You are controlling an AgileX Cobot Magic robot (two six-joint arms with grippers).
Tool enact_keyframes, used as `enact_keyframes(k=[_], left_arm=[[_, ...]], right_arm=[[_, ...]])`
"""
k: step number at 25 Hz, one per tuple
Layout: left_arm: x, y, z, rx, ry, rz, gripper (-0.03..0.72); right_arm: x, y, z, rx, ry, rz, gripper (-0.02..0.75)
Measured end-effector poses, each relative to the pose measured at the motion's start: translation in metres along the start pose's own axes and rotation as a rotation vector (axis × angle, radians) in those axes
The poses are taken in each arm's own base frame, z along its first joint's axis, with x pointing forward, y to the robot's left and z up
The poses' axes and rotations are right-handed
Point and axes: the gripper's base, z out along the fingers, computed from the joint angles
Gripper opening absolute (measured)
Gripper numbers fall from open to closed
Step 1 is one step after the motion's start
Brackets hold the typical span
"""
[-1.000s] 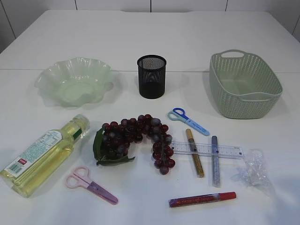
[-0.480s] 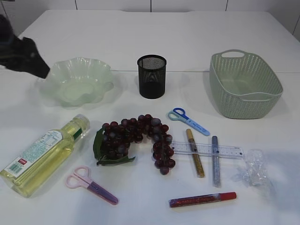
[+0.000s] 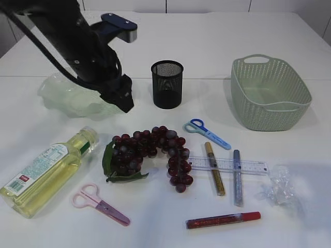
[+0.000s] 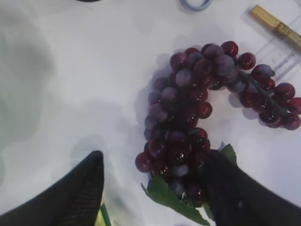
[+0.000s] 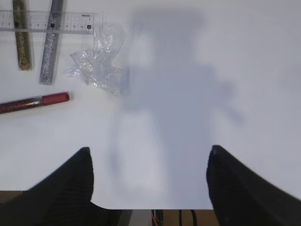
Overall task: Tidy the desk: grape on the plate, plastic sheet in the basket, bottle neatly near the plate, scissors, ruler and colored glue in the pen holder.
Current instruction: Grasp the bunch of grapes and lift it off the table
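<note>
Between the two dark fingers of the left gripper, which stand wide apart with nothing clamped, the wrist view looks down on the leafy end of the grape bunch; one finger overlaps the green leaf in the picture, though I cannot tell whether it touches. From outside, the left gripper hangs above the table between the plate and the grape bunch, the black arm crossing in front of the plate and hiding much of it. Half a second ago only a blurred dark part showed at the left edge, beside the plate; a second ago no arm was in sight at all.

Over bare table at the near right edge, the right gripper also has its fingers spread wide and empty. Beyond them lie the crumpled plastic sheet, the red glue stick, the silver glue stick, the gold glue stick and the ruler.

Everything on the table lies where it lay before: the bottle on its side at the left, pink scissors below it, blue scissors right of the grapes, the mesh pen holder upright at the centre back, the basket at the right back.
</note>
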Motion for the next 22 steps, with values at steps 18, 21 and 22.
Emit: enact_keyframes(k=[18, 21, 22], left_arm=[[0.009, -0.022, 0.099, 0.036, 0.181, 0.088, 0.626], [0.009, -0.022, 0.104, 0.030, 0.178, 0.089, 0.626], [0.009, -0.022, 0.106, 0.029, 0.175, 0.089, 0.626]], right_arm=[[0.000, -0.001, 0.003, 0.009, 0.033, -0.003, 0.583], [0.000, -0.001, 0.003, 0.009, 0.035, -0.003, 0.583], [0.000, -0.001, 0.003, 0.009, 0.035, -0.003, 0.583]])
